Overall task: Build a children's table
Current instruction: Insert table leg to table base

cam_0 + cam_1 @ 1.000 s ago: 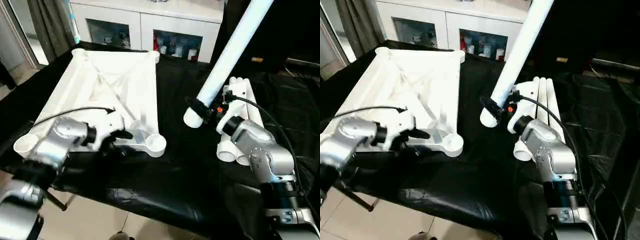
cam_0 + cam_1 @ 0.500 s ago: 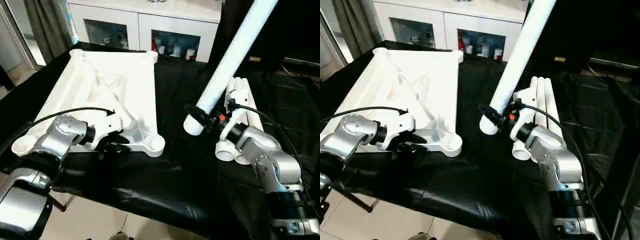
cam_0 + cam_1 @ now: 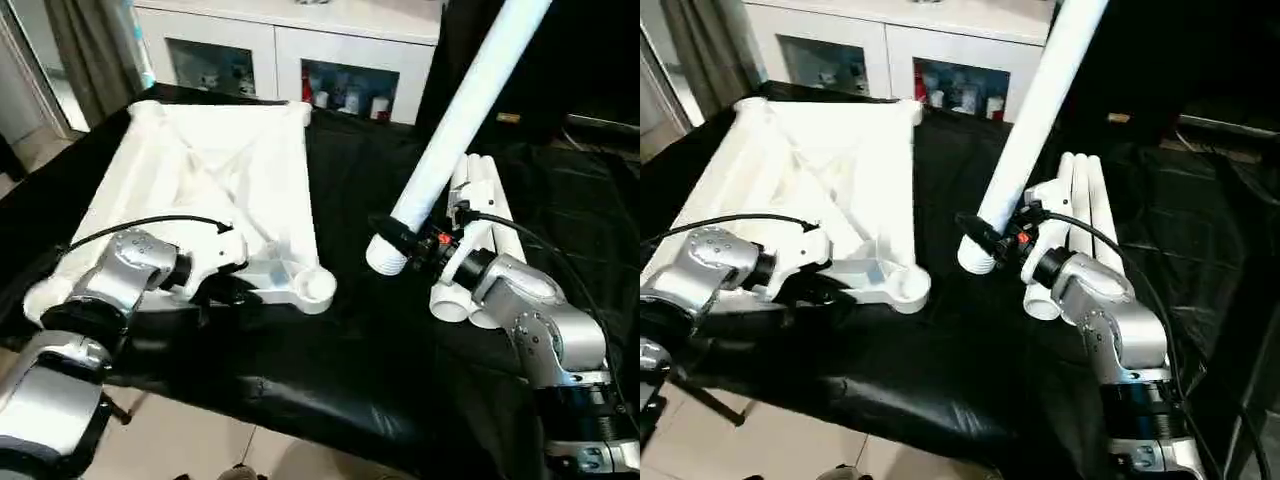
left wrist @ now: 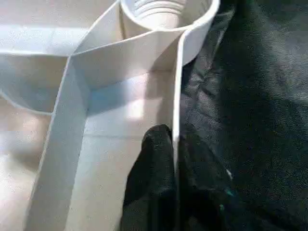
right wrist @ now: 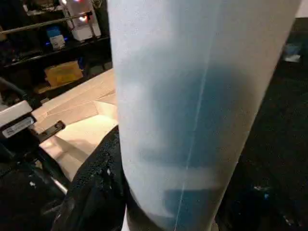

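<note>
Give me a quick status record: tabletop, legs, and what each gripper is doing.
tabletop: upside down on the black cloth, ribbed side up
left gripper: shut on the tabletop's near edge wall, beside a corner socket
right gripper: shut on the held leg, near its lower end
held leg: tilted, lower end just above the cloth, right of the tabletop
spare legs: lying side by side under the right arm

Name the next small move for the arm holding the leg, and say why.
Probably swing the leg in the right gripper toward the near corner socket and stand it upright. The left gripper pinches the tabletop rim there, and the socket sits empty.
</note>
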Available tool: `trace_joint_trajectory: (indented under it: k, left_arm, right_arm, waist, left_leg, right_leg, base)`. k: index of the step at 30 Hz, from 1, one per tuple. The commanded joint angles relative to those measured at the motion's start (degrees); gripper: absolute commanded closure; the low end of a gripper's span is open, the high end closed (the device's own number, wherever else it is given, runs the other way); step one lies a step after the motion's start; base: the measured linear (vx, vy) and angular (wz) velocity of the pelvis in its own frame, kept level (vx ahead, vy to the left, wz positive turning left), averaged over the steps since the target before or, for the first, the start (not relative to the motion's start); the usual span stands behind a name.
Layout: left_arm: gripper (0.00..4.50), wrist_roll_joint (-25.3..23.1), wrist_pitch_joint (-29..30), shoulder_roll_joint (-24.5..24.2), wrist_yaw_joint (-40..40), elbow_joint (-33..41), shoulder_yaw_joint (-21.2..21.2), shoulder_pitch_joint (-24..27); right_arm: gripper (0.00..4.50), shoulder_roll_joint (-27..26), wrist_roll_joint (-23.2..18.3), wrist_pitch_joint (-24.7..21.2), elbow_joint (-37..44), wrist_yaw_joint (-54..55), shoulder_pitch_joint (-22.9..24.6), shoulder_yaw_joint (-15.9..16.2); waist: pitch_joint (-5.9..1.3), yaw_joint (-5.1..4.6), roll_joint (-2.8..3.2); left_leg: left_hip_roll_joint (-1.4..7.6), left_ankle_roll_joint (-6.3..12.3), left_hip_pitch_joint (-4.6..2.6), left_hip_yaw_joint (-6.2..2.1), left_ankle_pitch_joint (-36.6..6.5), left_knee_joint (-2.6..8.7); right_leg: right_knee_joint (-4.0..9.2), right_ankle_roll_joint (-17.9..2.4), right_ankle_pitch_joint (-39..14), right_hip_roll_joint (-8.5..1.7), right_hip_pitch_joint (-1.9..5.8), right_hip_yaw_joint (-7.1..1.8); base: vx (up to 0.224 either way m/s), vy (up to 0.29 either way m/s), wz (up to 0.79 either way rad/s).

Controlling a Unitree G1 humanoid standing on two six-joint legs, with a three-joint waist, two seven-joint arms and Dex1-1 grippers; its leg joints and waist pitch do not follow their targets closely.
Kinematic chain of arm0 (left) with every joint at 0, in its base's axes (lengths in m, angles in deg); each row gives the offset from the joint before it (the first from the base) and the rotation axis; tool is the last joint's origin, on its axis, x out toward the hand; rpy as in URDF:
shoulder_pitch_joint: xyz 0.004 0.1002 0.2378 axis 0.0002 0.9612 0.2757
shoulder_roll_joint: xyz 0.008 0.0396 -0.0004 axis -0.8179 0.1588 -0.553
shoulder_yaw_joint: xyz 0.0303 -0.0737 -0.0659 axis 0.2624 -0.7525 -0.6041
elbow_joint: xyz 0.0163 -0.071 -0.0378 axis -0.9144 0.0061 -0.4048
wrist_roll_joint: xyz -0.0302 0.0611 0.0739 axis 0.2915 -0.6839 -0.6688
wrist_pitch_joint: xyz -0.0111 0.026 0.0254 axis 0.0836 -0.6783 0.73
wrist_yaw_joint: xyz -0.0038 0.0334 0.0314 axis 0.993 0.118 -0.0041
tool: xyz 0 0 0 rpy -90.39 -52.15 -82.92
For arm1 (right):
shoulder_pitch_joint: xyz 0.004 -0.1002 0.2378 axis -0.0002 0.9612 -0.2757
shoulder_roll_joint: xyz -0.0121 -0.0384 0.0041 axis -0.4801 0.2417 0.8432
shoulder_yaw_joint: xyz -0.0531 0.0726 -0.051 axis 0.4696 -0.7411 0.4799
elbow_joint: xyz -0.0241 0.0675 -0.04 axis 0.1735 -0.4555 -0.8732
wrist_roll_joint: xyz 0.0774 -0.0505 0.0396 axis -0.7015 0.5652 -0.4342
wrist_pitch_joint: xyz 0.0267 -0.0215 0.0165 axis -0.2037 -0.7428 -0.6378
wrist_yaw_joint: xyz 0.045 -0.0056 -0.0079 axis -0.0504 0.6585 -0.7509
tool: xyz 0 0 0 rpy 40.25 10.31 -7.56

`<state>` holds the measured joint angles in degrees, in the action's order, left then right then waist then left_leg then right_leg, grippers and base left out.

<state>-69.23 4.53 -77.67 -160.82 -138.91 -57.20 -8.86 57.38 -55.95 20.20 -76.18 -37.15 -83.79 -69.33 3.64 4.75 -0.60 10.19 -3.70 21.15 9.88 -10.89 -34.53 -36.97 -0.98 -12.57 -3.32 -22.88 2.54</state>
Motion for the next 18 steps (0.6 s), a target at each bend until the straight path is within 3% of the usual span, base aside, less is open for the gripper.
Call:
trace_joint_trajectory:
  k: [1,7,10,11,13,18]
  left_arm:
    - [4.48,2.0,1.3,0.2,-0.2,0.5,-2.0,-1.1]
    - [4.48,2.3,1.9,3.9,3.2,1.8,-3.1,-0.1]
    - [4.49,2.8,2.4,8.5,7.0,3.7,-3.4,1.3]
    - [4.49,2.8,2.4,8.5,7.0,3.7,-3.4,1.3]
    - [4.50,1.6,1.9,10.0,9.0,3.7,-2.5,2.2]
    - [4.50,-0.5,1.5,10.5,10.4,3.9,-1.2,3.4]
  right_arm:
    - [2.60,1.1,-0.1,-1.0,1.0,-1.6,-0.3,1.3]
    - [2.60,1.9,0.9,-3.5,0.2,-2.9,-1.7,3.5]
    - [2.60,0.9,2.7,-3.5,-2.3,-1.7,-3.7,5.0]
    - [2.60,0.9,2.7,-3.5,-2.3,-1.7,-3.7,5.0]
    - [2.60,0.0,3.3,-2.9,-4.2,-0.8,-5.1,5.2]
    - [2.60,-1.0,4.2,-2.5,-5.7,-0.6,-6.0,6.1]
  waist:
    - [-4.56,0.20,0.46]
    - [-4.45,0.29,0.51]
    - [-4.51,0.25,0.06]
    - [-4.49,0.46,0.23]
    - [-4.51,0.51,-0.14]
    - [-4.43,0.38,-0.04]
  left_leg:
    - [2.55,0.82,-0.58,-0.74,-4.4,3.52]
    - [2.71,0.65,-0.71,-0.73,-5.3,3.55]
    - [2.61,0.96,-0.60,-0.63,-4.8,3.41]
    - [2.61,1.09,-0.66,-0.58,-4.8,3.34]
    - [2.62,1.40,-0.55,-0.59,-4.3,3.40]
    - [2.67,1.34,-0.57,-0.70,-4.9,3.51]
  right_leg:
    - [3.58,-14.9,5.6,-4.89,3.92,-2.90]
    - [3.76,-15.3,3.7,-4.88,3.84,-2.94]
    - [3.89,-15.6,3.3,-4.99,4.01,-2.95]
    - [4.00,-15.4,2.5,-5.00,3.81,-2.98]
    - [3.97,-15.2,2.6,-4.99,3.93,-2.98]
    - [4.14,-13.9,0.5,-5.02,3.81,-2.91]
  base:
    - [0.000,0.000,0.00]
    - [0.000,0.000,0.00]
    - [0.000,0.000,0.00]
    - [0.000,0.000,0.00]
    - [0.000,0.000,0.00]
    - [0.000,0.000,0.00]
